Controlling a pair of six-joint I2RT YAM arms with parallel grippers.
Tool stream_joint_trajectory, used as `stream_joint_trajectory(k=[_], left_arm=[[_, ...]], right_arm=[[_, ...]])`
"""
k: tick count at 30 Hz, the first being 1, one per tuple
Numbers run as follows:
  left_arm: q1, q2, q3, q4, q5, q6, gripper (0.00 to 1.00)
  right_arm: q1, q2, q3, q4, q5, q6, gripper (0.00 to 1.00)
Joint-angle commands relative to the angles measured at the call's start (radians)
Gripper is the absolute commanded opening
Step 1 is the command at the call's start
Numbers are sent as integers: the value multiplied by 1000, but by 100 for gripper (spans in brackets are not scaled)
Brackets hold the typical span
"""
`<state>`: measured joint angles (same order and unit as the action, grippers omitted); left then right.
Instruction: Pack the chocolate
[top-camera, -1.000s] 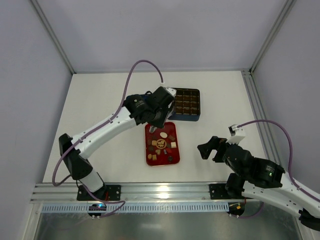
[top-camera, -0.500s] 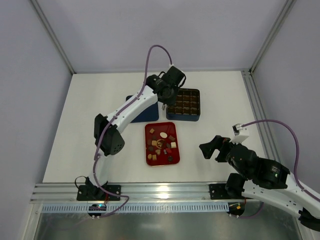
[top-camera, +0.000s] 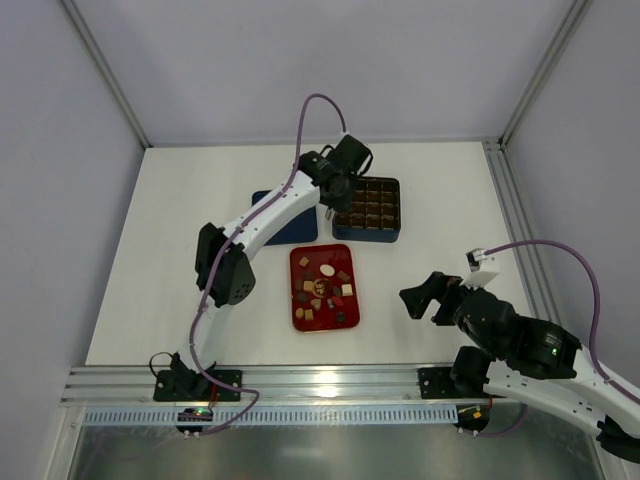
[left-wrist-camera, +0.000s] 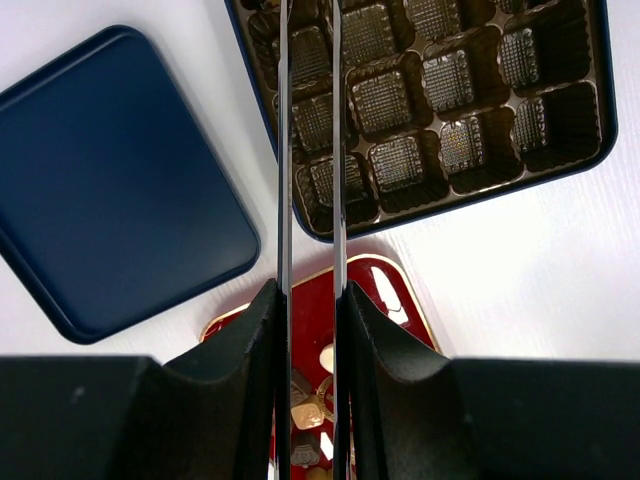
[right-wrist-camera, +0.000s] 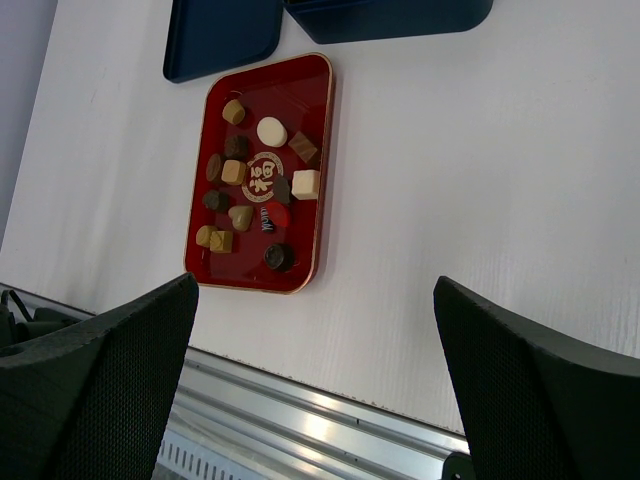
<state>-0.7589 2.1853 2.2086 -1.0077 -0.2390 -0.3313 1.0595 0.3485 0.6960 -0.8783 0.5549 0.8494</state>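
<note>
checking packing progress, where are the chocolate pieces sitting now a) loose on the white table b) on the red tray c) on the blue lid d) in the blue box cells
b, the chocolate pieces all lie on the red tray, and the blue box cells in view are empty

The place was a robotics lab test cell. A plain white counter (top-camera: 190, 240) stood boxed in by bare pale grey panels (top-camera: 300, 70) held in aluminium posts (top-camera: 105, 72). A metal rail (top-camera: 330, 378) ran along its near edge, and bolted there were the left arm (top-camera: 270, 210) and the right arm (top-camera: 520, 345), white and black, trailing purple cables (top-camera: 318, 97). The left pincer (top-camera: 326, 212) and the right pincer (top-camera: 420, 295) were black two-finger tools, each filmed by a camera on its own wrist.
</note>
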Motion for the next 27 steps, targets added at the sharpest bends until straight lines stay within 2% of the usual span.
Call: stream_joint_trajectory(k=[1,16,27], left_arm=[[3,1,49,55,9,20,23],[3,19,48,80,43,17,26],[3,10,51,75,37,26,35]], right_arm=[[5,-8,8,15,5,14,100],[5,-5,8,15,8,13,100],[5,-5,7,18,8,13,100]])
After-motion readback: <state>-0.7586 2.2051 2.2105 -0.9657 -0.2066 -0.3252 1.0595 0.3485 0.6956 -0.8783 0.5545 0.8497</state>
